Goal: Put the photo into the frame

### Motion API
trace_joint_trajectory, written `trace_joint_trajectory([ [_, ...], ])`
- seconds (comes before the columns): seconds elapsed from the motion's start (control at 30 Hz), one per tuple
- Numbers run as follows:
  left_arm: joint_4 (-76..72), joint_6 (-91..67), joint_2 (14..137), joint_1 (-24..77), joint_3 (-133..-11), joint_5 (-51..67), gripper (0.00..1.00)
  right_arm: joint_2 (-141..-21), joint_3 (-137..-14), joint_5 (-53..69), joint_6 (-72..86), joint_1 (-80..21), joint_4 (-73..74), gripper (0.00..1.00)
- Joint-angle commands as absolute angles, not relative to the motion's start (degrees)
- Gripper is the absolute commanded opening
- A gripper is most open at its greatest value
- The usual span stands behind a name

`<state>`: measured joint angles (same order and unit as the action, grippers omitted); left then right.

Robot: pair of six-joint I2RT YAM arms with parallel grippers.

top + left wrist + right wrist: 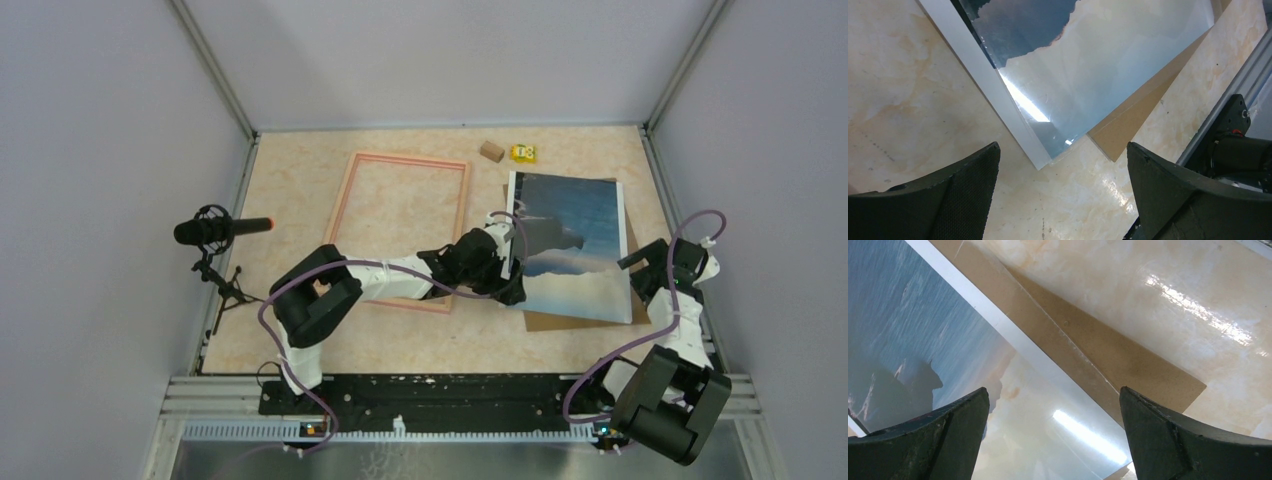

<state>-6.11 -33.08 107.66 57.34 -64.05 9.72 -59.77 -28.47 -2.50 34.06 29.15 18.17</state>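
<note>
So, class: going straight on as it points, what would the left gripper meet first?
Probably the near corner of the photo, framed between the open fingers of the left gripper; depth is unclear, so perhaps the table beside it.

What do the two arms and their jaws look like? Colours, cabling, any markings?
Left arm and right arm: white link shells, black joint housings, a bulky black block near each base. A lilac cable loops loosely along each arm. The jaws are matte black, broad and wedge-shaped; the left pair shows a fine mesh-like texture on its inner face. No markings legible.
</note>
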Motion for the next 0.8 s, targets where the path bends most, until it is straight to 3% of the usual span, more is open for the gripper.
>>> trace_joint_trajectory([
  [0.0, -10.75, -33.89, 109.19, 56.70, -65.21, 14.19, 0.99, -61.28, -28.66, -3.28, 33.40, 29.94, 15.02, 0.99],
  [0.23, -13.75, -37.36, 109.56, 56.78, -63.58, 18.20, 0.98, -66.37, -27.14, 1.81, 33.31, 29.88, 12.56, 0.98],
  [0.77, -12.45, -42.26, 113.55, 56.69, -64.41, 18.18, 0.98, -66.07, -26.33, 3.91, 32.96, 29.90, 11.87, 0.98],
])
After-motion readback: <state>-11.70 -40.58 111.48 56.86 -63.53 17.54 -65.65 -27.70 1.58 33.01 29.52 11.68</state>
